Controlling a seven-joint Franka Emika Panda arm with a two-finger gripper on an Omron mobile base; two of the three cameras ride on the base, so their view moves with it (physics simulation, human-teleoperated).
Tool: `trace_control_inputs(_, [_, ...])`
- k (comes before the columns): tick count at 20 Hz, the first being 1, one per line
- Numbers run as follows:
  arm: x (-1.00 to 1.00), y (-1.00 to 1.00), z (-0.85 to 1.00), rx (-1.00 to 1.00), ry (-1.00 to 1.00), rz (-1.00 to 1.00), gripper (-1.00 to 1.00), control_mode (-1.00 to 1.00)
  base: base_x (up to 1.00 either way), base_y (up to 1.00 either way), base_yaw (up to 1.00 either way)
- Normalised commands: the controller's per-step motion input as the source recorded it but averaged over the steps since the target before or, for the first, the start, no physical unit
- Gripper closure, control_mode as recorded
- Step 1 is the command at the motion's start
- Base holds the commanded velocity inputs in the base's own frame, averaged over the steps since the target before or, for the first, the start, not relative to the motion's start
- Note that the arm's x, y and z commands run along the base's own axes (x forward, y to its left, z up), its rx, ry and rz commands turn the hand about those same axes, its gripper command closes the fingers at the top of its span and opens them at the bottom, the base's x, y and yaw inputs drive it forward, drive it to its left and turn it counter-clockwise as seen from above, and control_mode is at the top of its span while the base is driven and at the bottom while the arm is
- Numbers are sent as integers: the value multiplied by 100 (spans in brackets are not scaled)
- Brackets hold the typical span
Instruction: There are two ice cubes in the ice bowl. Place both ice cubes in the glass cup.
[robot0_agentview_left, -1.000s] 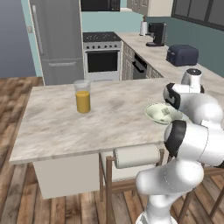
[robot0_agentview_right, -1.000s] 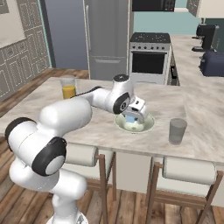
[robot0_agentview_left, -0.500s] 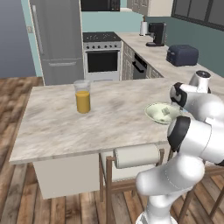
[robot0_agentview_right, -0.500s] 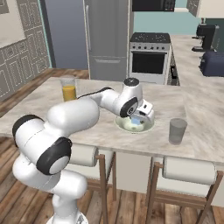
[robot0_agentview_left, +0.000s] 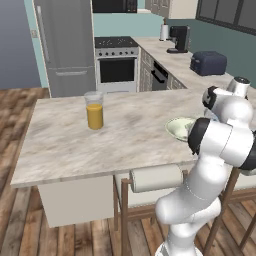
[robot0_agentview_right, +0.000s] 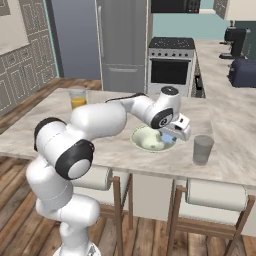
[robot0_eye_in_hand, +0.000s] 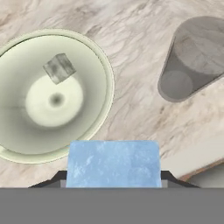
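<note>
In the hand view, one light-blue ice cube sits between my fingertips, with my gripper shut on it. The pale green ice bowl lies below to the left and holds the other ice cube. The grey glass cup stands at the upper right, apart from the bowl. From the right base view, my gripper hangs over the right rim of the ice bowl, left of the glass cup. In the left base view the ice bowl is partly hidden by my arm.
A taller glass of orange liquid stands far to the left on the marble counter. Stools are tucked under the counter's near edge. A toaster sits on the back counter.
My gripper has moved right from above the bowl's middle to its right rim, nearer the glass cup, with the ice cube in it. One cube stays in the bowl.
</note>
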Motion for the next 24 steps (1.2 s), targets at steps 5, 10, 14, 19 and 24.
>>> trace_control_inputs(5, [11,-37,0,6,-5,0,100,-100,0,0,0])
trace_control_inputs(10, [5,-27,0,3,-21,0,100,-100,0,0,0])
trace_control_inputs(14, [19,-18,4,5,-12,0,100,-100,0,0,0])
trace_control_inputs(19, [21,-10,8,0,0,-1,100,-100,0,0,0])
trace_control_inputs(24, [10,-7,4,-6,14,-7,100,-100,0,0,0])
